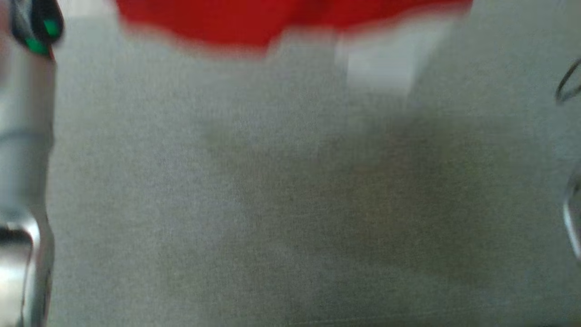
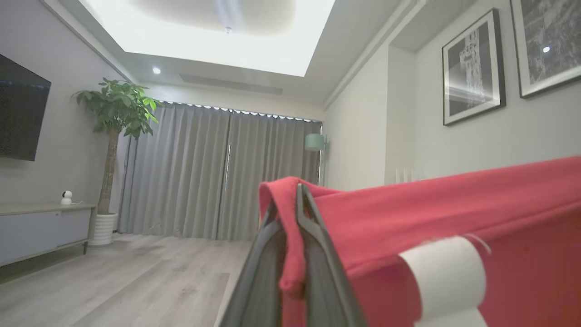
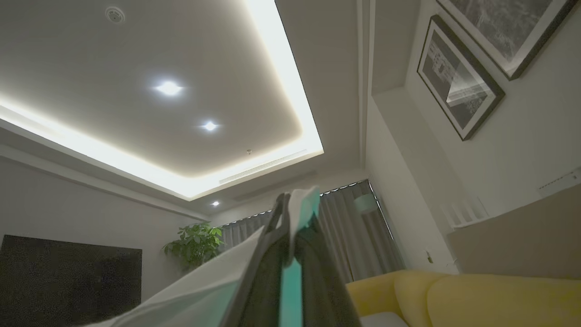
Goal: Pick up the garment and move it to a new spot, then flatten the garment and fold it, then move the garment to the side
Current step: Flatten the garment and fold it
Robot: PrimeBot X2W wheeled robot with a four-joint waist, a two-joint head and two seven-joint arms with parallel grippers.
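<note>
The garment (image 1: 254, 18) is red with a white label (image 1: 381, 59). It hangs blurred across the top of the head view, above the grey surface. In the left wrist view my left gripper (image 2: 295, 195) is shut on a red edge of the garment (image 2: 454, 204), which stretches away to the right with a white label (image 2: 445, 277) on it. My right gripper (image 3: 290, 204) is shut on a white and teal part of the garment (image 3: 204, 290), which trails down to the lower left. Both grippers are raised, facing the room and ceiling. My pale left forearm (image 1: 27, 136) runs up the head view's left edge.
A grey fabric surface (image 1: 290, 204) spreads below the garment. Yellow cushions (image 3: 476, 295) lie at the right. A potted plant (image 2: 118, 113), a low cabinet (image 2: 41, 227), curtains (image 2: 218, 172) and framed pictures (image 2: 474, 68) line the room. A thin cable (image 1: 567, 86) loops at the right edge.
</note>
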